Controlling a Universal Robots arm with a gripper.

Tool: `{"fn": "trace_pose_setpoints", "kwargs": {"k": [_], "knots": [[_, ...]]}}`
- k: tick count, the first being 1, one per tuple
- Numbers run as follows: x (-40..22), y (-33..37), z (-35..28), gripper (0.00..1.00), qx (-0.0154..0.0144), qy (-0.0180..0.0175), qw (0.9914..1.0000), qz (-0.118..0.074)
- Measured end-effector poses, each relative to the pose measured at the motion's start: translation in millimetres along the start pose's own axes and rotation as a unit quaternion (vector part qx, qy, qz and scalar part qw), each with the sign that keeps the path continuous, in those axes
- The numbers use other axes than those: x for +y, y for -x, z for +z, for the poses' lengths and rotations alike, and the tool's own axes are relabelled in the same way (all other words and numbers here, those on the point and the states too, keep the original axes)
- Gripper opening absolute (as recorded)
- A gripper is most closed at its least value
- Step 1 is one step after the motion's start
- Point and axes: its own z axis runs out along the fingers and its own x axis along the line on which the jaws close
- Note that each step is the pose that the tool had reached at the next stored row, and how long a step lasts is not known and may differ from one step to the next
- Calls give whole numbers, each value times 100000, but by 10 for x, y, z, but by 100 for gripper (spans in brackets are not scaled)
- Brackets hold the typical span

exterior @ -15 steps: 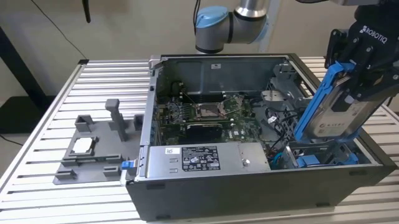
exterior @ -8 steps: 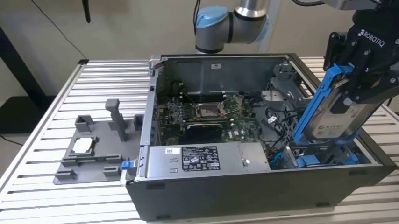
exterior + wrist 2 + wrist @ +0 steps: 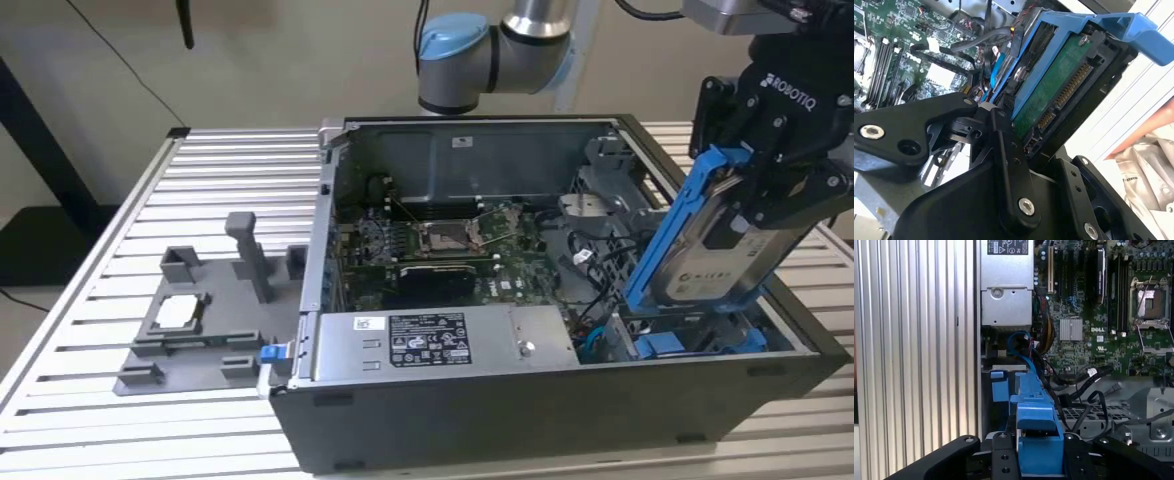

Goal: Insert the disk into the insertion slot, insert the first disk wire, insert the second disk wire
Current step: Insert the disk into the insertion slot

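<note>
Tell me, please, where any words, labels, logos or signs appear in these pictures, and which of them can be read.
On the gripper body, exterior view: a maker's logo in white capitals.
On the disk label: dark print, too small to read.
On the power supply label: fine print and symbols, too small to read; a warning triangle in the first wrist view.
On the motherboard, beside the heatsink: a white maker's logo; other markings too small to read.
</note>
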Motion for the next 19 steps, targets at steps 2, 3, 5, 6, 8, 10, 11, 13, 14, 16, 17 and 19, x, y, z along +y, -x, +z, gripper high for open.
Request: {"fn": "trace_pose_setpoints", "kwargs": {"k": [2, 3, 5, 6, 8, 10, 11, 13, 14, 16, 17, 19], "knots": [[0, 0, 15, 33, 5, 0, 100000, 0], [0, 0, 24, 33, 0, -1, 100000, 3], [-1, -7, 41, 33, -6, 0, 100000, 5], [-1, -9, 50, 33, -4, -1, 100000, 8], [-5, -11, 68, 33, -2, -1, 100000, 3], [-9, -12, 89, 33, -1, -1, 100000, 3], [-12, -13, 98, 33, -6, -2, 100000, 4], [-16, -14, 116, 33, -5, 0, 100000, 6], [-19, -14, 124, 33, -2, 0, 100000, 2], [-22, -14, 142, 33, -5, 0, 100000, 5], [-25, -14, 149, 33, -4, -1, 100000, 3], [-27, -14, 167, 33, -7, 0, 100000, 4]]}}
